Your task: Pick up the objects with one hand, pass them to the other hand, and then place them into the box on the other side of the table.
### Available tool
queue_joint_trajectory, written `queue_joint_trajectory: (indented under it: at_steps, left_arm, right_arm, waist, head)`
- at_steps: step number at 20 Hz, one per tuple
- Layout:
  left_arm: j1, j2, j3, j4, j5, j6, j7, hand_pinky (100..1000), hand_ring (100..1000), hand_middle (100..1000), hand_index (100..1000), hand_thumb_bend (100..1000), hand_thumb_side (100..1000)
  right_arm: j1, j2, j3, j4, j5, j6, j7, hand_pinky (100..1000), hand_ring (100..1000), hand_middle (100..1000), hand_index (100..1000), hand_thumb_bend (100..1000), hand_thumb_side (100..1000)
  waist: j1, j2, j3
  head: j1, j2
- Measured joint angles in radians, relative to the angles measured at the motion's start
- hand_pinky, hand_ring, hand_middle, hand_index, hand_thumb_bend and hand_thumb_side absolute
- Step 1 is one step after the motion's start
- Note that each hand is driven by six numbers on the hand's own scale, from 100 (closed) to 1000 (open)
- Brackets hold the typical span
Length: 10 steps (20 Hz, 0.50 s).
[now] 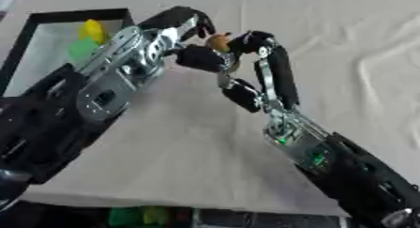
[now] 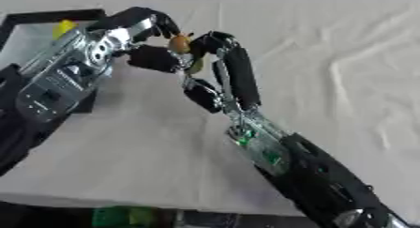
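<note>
Here both hands' fingers pinch one orange object; box holds seemingly two.

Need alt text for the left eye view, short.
Above a cloth-covered table, the robot's left hand and right hand meet fingertip to fingertip around a small orange-brown object; which hand holds it cannot be told. Behind the left arm, a black-rimmed box at far left holds a yellow piece and a green piece.

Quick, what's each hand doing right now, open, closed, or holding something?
Left hand: fingers curled, touching the small orange-brown object; whether it grips cannot be told.
Right hand: fingers pinch that object.
</note>
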Motion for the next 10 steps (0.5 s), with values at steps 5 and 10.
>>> queue_joint_trajectory:
  at_steps: [5,10]
  left_arm:
    - [0.000,0.000,-0.001,0.003,-0.001,-0.016,-0.016,852,864,752,836,348,556]
    - [0.000,0.000,-0.001,0.009,-0.001,-0.032,-0.032,853,864,748,833,319,482]
  right_arm:
    - [0.000,0.000,0.000,0.004,0.009,-0.004,-0.005,557,544,393,480,100,100]
    - [0.000,0.000,0.000,0.004,0.020,-0.007,-0.007,558,546,395,481,100,100]
  waist:
    - [0.000,0.000,0.000]
    - [0.000,0.000,0.000]
  head:
    - [0.001,0.000]
    - [0.002,0.000]
